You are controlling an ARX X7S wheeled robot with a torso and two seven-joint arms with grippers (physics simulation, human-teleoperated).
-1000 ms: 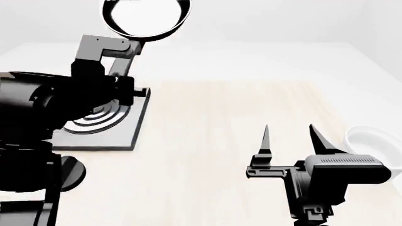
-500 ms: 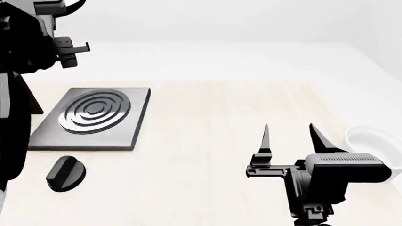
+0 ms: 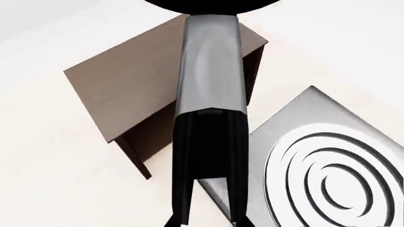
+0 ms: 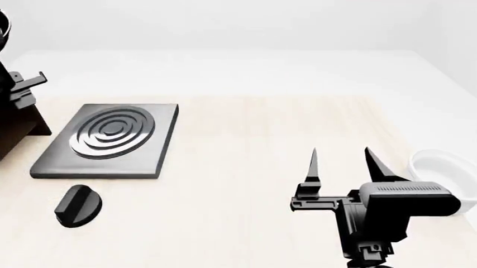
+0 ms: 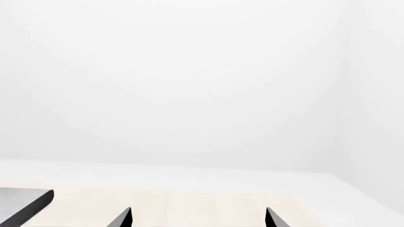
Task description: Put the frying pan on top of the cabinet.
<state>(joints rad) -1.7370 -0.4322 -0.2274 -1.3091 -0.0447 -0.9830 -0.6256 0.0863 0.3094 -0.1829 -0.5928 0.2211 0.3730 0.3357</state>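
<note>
The frying pan's grey handle (image 3: 210,66) runs between my left gripper's (image 3: 210,118) black fingers, which are shut on it. The pan's black body (image 3: 215,3) is cut off at the edge of the left wrist view. The pan hangs in the air over the dark brown cabinet (image 3: 126,90), whose flat top lies under the handle. In the head view only a sliver of the pan's rim (image 4: 3,25) and the cabinet's corner (image 4: 19,131) show at the far left. My right gripper (image 4: 340,159) is open and empty over the table, its fingertips (image 5: 123,218) spread wide.
The square grey hob plate (image 4: 111,137) with rings lies beside the cabinet, also in the left wrist view (image 3: 328,165). A small black knob (image 4: 78,205) lies in front of it. A white bowl (image 4: 443,173) sits at the table's right edge.
My left arm has swung left with the pan, almost out of the head view, uncovering the hob plate and knob. The right arm has not moved.
</note>
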